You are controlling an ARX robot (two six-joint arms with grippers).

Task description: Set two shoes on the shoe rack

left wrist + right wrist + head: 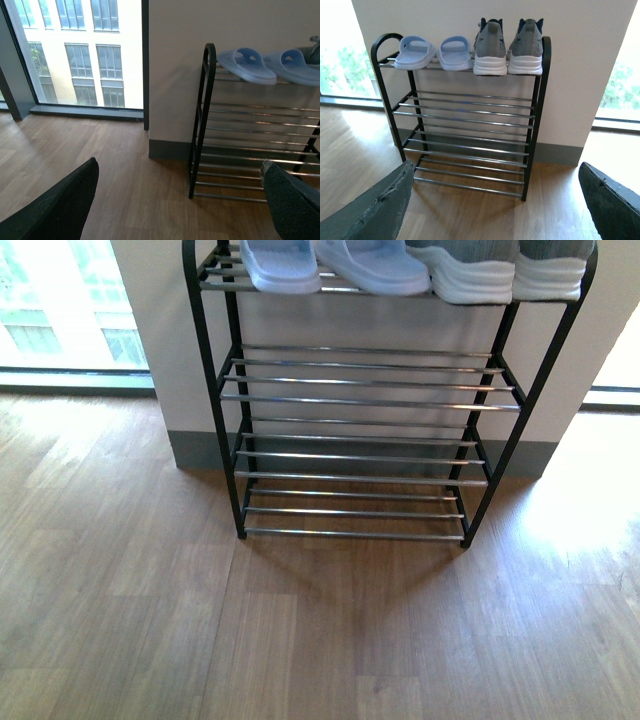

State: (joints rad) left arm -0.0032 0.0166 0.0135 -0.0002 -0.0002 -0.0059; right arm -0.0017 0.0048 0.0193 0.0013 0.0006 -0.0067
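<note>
Top shelf of shoe rack (465, 120): 2 pale blue slides (415, 51) (455, 52) on the left side, 2 grey sneakers (490, 47) (525, 46) on the right, in one row. Lower shelves bare. Left end effector (175, 220) and right end effector (495, 210) both spread wide, holding nothing, touching nothing, above wood floor (300, 640).

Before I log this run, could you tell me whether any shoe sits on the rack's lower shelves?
No, the sandals and sneakers all sit on the top tier of the shoe rack.

Pale blue sandals (436, 51), grey white-soled sneakers (507, 47), black-and-chrome shoe rack (465, 120), brown wood floor (120, 620)
</note>
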